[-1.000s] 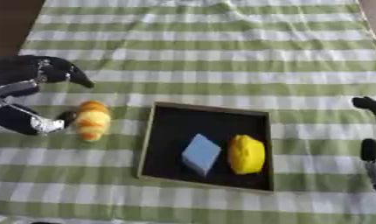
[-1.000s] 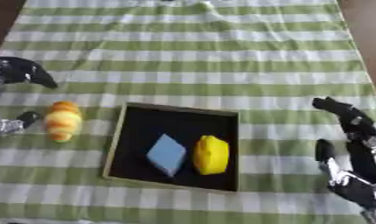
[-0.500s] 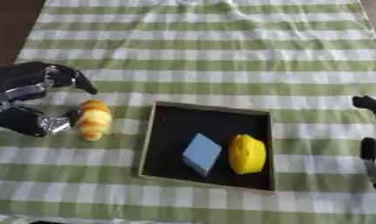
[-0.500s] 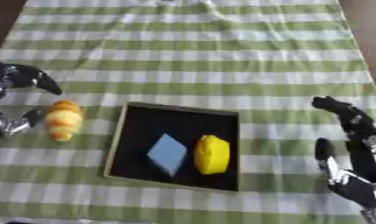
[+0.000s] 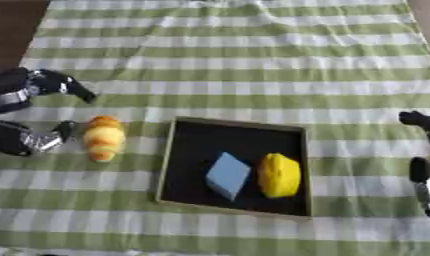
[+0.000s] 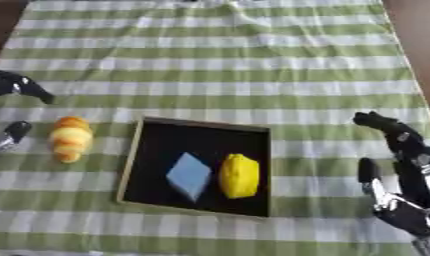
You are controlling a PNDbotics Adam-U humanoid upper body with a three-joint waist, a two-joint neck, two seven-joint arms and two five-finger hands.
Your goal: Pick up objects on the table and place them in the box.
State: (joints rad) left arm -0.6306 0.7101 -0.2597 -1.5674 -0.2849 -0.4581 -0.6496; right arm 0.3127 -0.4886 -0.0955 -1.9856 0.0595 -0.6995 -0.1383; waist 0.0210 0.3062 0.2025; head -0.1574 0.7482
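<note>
The left hand (image 5: 30, 115) is built of black segments, with a silver metal section seen near the thumb and a pale band across the wrist. The right hand (image 6: 407, 185) is likewise black, with silver-grey joints between its rounded finger segments.

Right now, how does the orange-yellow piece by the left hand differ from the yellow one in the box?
The orange-yellow piece lies on the striped cloth outside the box; the yellow one lies inside it beside a blue block. The outside piece looks ridged and two-toned, the boxed one lumpy and plain yellow. Both are roughly round and compact.
</note>
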